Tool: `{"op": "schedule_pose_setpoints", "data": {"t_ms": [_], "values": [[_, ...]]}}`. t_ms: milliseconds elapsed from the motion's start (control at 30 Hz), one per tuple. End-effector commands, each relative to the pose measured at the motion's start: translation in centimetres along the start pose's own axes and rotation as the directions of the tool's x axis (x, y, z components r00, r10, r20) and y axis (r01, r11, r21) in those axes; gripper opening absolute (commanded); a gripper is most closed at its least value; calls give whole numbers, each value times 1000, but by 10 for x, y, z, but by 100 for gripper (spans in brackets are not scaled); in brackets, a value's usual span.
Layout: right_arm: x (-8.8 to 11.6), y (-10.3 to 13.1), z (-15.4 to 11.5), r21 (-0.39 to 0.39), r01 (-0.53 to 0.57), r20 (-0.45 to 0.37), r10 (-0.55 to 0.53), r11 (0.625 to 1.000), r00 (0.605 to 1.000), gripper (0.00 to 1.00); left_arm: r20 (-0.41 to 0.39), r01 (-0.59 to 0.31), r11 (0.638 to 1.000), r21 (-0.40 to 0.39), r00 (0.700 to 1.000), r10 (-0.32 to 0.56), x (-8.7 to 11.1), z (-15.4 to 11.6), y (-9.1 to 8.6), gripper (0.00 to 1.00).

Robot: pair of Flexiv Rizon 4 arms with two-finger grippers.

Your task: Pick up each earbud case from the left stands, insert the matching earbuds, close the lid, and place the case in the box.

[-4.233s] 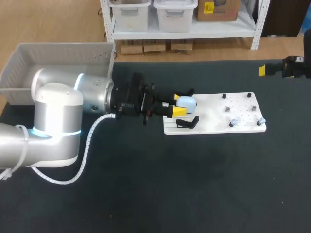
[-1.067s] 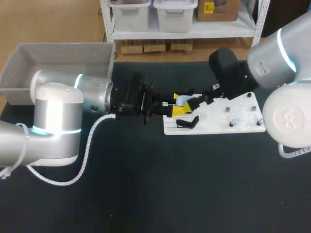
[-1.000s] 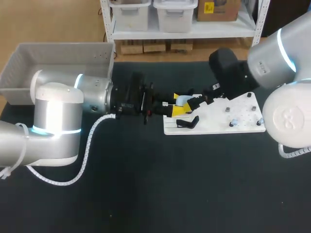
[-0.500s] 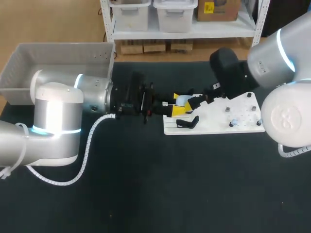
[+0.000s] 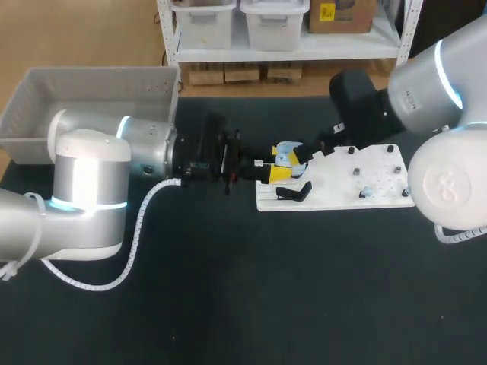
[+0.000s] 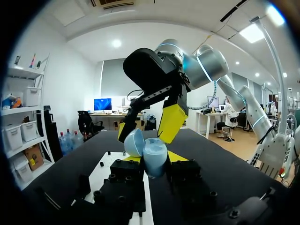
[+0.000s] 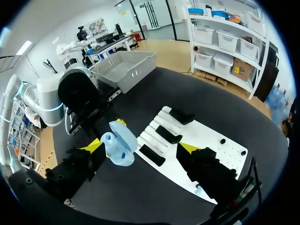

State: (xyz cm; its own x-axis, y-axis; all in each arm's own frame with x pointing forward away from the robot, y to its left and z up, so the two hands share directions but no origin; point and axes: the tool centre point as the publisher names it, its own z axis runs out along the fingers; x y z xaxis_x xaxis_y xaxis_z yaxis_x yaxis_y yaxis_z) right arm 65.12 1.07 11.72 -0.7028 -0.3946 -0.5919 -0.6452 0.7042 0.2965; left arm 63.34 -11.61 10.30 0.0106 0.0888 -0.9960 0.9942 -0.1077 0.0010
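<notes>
A light-blue earbud case (image 5: 288, 157) hangs just above the left end of the white stand board (image 5: 342, 186), with my left gripper (image 5: 278, 163) shut on its lower half. In the left wrist view the case (image 6: 153, 157) sits between my left gripper's (image 6: 152, 162) yellow tips, its lid (image 6: 134, 142) swung open. My right gripper (image 5: 303, 154) is open, its fingers straddling the lid from the far side. From the right wrist the case (image 7: 118, 144) shows opened, ahead of my right gripper (image 7: 140, 149). A small earbud (image 5: 364, 192) rests on the board's right part.
Black case stands (image 5: 293, 192) lie on the board's left part, under the held case. Small black pegs (image 5: 355, 172) stand on its right part. A grey box (image 5: 84, 99) sits at the table's far left corner, behind my left arm (image 5: 114, 167).
The case's lid has swung open. My right gripper has moved in toward the case from the far right side and slightly lower. My left arm has stayed where it was.
</notes>
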Motion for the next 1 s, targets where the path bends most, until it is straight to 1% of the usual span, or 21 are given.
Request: {"op": "schedule_pose_setpoints", "data": {"t_ms": [33, 133, 233, 300, 400, 500, 733, 900, 1000], "values": [[-2, 3, -7, 12, 3, 11, -3, 1000, 1000, 100, 3, -3, 1000, -7, 1000, 3, 1, 0, -2, 0], [-5, 1, -16, 39, 17, 29, -18, 999, 999, 100, 3, -3, 1000, -7, 1000, 3, 1, 0, -2, 0], [-7, -4, -32, 97, 68, 32, -71, 993, 997, 100, 3, -3, 1000, -7, 1000, 3, 1, 0, -2, 0], [-6, -6, -43, 143, 128, 13, -132, 981, 991, 100, 3, -3, 1000, -7, 1000, 3, 1, 0, -2, 0], [-1, -13, -58, 215, 191, -37, -188, 958, 981, 100, 3, -3, 1000, -7, 1000, 3, 1, 0, -2, 0], [6, -22, -71, 252, 213, -77, -200, 944, 977, 100, 2, -15, 1000, 0, 1000, 15, 0, 0, -2, 0], [24, -45, -89, 306, 212, -154, -171, 928, 973, 100, 7, -83, 996, 15, 997, 83, -7, 1, -2, 0], [40, -64, -96, 348, 184, -200, -119, 919, 973, 100, 7, -90, 996, 11, 996, 90, -7, 2, -3, 0], [50, -75, -101, 366, 150, -210, -75, 918, 975, 100, 12, -85, 996, -1, 996, 85, -7, 2, -4, 0]]}}
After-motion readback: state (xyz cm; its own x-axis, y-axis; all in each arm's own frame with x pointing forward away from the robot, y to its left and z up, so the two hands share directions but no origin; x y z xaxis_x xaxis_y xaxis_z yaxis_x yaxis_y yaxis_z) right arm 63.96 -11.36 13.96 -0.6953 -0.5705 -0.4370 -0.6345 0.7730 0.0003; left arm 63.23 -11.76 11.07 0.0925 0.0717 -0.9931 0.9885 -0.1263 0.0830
